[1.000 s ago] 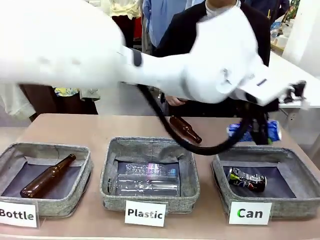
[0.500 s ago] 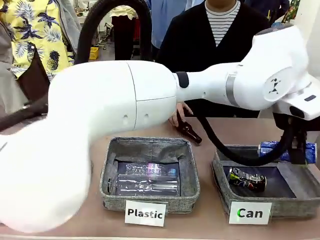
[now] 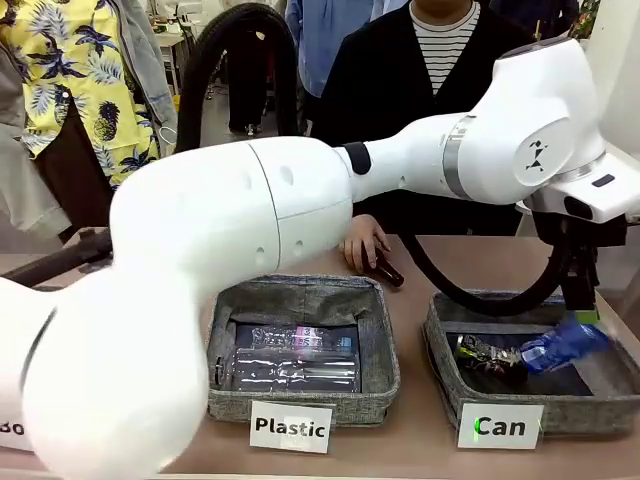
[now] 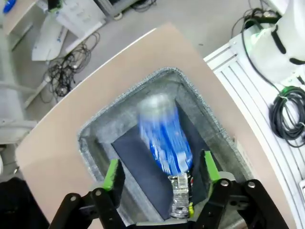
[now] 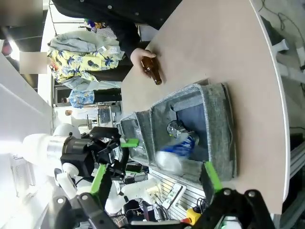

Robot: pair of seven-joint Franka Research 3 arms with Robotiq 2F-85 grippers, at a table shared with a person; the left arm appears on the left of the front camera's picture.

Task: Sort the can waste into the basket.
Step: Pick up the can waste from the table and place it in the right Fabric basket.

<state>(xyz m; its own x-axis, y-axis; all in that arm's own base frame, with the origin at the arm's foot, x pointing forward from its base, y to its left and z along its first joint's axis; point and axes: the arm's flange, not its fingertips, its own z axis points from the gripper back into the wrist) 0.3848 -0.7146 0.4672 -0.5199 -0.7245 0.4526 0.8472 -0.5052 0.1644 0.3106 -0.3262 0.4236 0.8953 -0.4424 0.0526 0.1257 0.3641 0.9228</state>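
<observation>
Jaws on the left gripper are standing spread wide with nothing between the green pads, and the blue can, blurred as if dropping, is hanging free just beyond them over the Can basket. In the front view that blue can is tilting inside the basket at the near right of the table, its low end touching or nearly touching the black can lying on the dark lining. The left gripper is hovering right above it, likely so the can falls inside the walls.

Both cans seem to be within the basket, so the sorting looks all but done.

Left of it, the Plastic basket is holding clear bottles. At the far side a person's hand is resting on a brown bottle lying on the table.

The right gripper is also gaping wide and carrying nothing, held high and looking across at the baskets.
</observation>
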